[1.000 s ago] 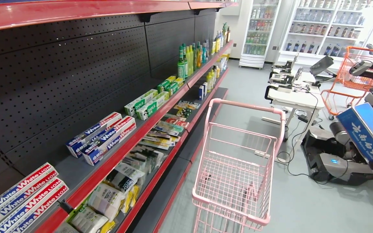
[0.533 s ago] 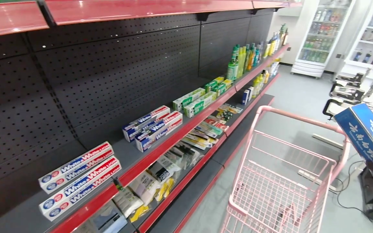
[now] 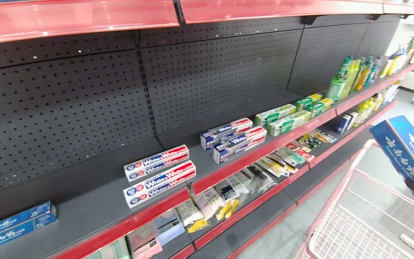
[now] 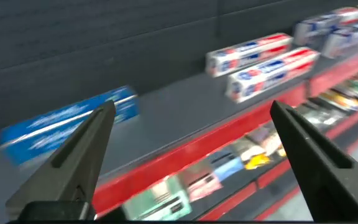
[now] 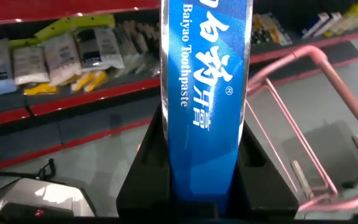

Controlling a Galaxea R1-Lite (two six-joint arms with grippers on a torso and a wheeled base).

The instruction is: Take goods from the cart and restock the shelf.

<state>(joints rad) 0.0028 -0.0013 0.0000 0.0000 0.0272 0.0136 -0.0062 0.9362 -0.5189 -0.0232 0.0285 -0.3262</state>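
The head camera has swung left toward the shelving, so the whole picture has slid. The pink wire cart (image 3: 340, 187), central 1 second ago, now sits in the lower right corner, and none of the goods have themselves moved. The right hand (image 5: 207, 158) is clenched on the long blue cardboard toothpaste box (image 5: 207, 87), gripping it near 1 end. The box is tilted, close to the cart and well apart from the dark grey, red-edged shelf (image 3: 95, 201). The left hand (image 4: 194, 149) is spread wide with nothing between its fingers, facing the shelf near the blue toothpaste box (image 3: 13, 225) that lies at its far left. The grip sits at the end of a long, smooth box, so I judge it could pivot or slip during the swing across. Its free end could also catch the red upper shelf edge (image 3: 84, 18), or knock the 2 white-and-red toothpaste boxes (image 3: 156, 174) if it comes in too far right. Compared with 1 second ago, the blue box on the shelf has come into the picture, more of the bare shelf stretch shows, and the held box keeps the same place at the right edge.
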